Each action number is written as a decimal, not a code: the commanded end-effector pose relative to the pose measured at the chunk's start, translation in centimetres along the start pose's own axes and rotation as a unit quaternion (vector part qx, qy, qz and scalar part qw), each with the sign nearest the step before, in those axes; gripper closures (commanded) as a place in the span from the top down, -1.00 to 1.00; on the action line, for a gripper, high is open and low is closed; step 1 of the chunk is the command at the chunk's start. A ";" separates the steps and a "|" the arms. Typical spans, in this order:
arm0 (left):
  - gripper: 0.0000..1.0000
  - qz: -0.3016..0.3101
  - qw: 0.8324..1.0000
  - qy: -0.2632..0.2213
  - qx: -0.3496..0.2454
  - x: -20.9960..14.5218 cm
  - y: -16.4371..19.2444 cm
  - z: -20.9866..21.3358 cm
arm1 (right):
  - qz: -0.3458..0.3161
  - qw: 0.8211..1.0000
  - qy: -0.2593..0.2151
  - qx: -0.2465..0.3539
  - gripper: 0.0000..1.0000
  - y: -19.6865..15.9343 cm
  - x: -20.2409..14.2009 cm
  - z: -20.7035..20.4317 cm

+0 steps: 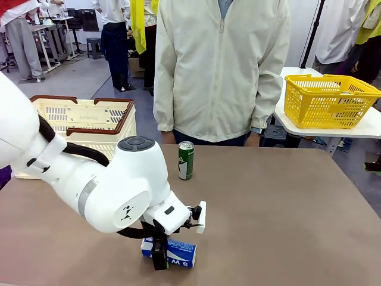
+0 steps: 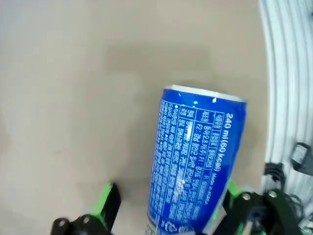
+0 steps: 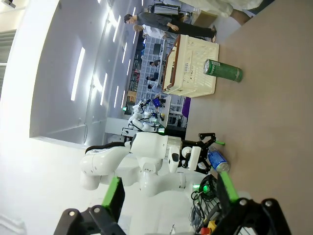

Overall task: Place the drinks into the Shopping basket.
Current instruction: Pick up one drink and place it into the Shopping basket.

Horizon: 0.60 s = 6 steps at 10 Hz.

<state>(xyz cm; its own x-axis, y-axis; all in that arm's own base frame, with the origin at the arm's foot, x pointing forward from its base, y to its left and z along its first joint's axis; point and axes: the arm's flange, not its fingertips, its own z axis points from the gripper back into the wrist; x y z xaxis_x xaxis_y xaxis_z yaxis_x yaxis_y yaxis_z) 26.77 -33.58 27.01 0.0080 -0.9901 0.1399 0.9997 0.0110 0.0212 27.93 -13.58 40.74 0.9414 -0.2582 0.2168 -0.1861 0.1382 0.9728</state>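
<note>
1. Near the front edge of the brown desk [image 1: 286, 202], a blue-and-white metal can with white lettering [image 1: 178, 253] lies on its side.
2. The left pincer [image 1: 159, 257] points down over this can, and its black fingers are spread wide with the can between them.
3. From the left wrist camera, one green pad [image 2: 230, 193] sits just beside the can's wall; I cannot tell whether it touches. The other pad [image 2: 105, 205] stands apart, with bare desk between it and the can.
4. A slim green can with white markings [image 1: 186, 160] stands upright toward the far side, near the middle, well apart from the blue one.
5. A large cream slotted plastic basket with brown rim and handles [image 1: 83, 128] sits at the far left corner. Both cans are outside it.
6. The right pincer [image 3: 170, 191] is spread wide, well away from both cans.
7. A person in a cream zip jacket [image 1: 220, 65] stands at the far edge.
8. A yellow mesh basket [image 1: 330, 101] rests on a white side table [image 1: 369, 128] at the far right.
</note>
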 end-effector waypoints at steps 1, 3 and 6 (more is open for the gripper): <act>0.23 0.004 1.000 -0.001 -0.005 0.0 -0.1 -0.7 | 0.009 1.000 0.006 -0.001 1.00 0.1 -0.2 0.3; -1.00 0.003 1.000 -0.003 -0.005 -0.1 -0.1 -0.7 | 0.009 1.000 0.006 -0.001 1.00 0.1 -0.2 0.3; -1.00 0.005 1.000 -0.003 -0.009 -0.2 -0.2 -0.6 | 0.009 1.000 0.006 -0.001 1.00 0.1 -0.2 0.3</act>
<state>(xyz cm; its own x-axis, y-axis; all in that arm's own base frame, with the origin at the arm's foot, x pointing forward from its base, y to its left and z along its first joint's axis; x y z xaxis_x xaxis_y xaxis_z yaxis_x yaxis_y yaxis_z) 26.65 -33.85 27.01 0.0058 -0.9888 0.1493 0.9999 0.0080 0.0136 27.93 -13.59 40.74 0.9414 -0.2583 0.2168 -0.1861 0.1381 0.9728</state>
